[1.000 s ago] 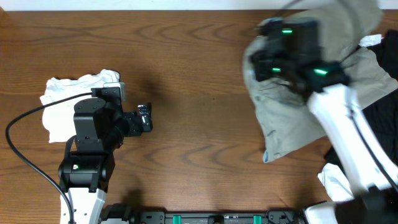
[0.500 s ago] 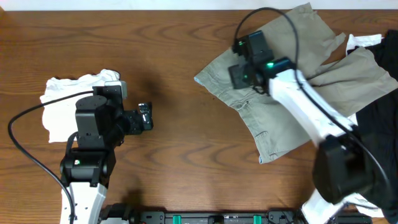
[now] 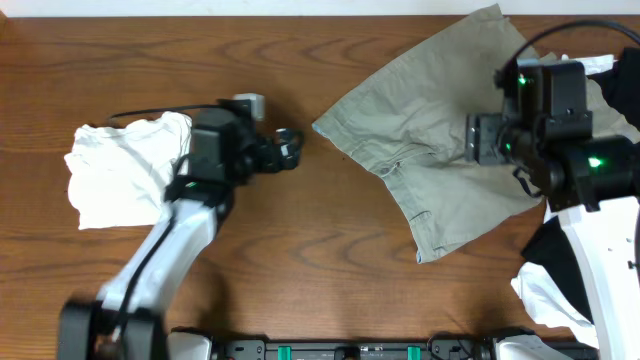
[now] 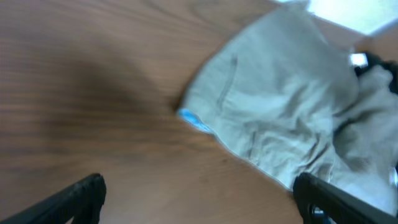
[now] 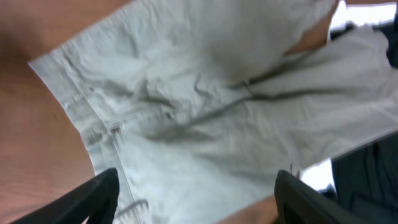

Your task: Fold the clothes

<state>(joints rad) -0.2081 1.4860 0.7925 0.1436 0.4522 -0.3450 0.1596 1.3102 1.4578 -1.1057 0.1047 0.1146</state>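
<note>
The khaki shorts (image 3: 420, 150) lie spread on the right half of the wooden table, waistband to the left and legs to the right. My right gripper (image 3: 484, 140) hovers open over their right part with nothing between its fingers. In the right wrist view the shorts (image 5: 205, 106) fill the frame, button fly at lower left, and the right gripper (image 5: 199, 208) is above them. My left gripper (image 3: 287, 146) is open just left of the waistband corner. The left wrist view shows the shorts (image 4: 280, 106) ahead with a pale blue waistband edge (image 4: 195, 121); the left gripper (image 4: 199, 205) holds nothing.
A crumpled white garment (image 3: 120, 170) lies at the left, behind my left arm. A black garment (image 3: 625, 100) sits at the right edge under a shorts leg, with white cloth (image 3: 550, 300) at the lower right. The table's far edge runs along the top.
My right gripper opened and let go of the shorts, which settled spread on the table, then drew back to the right. My left arm swung right toward the waistband.
</note>
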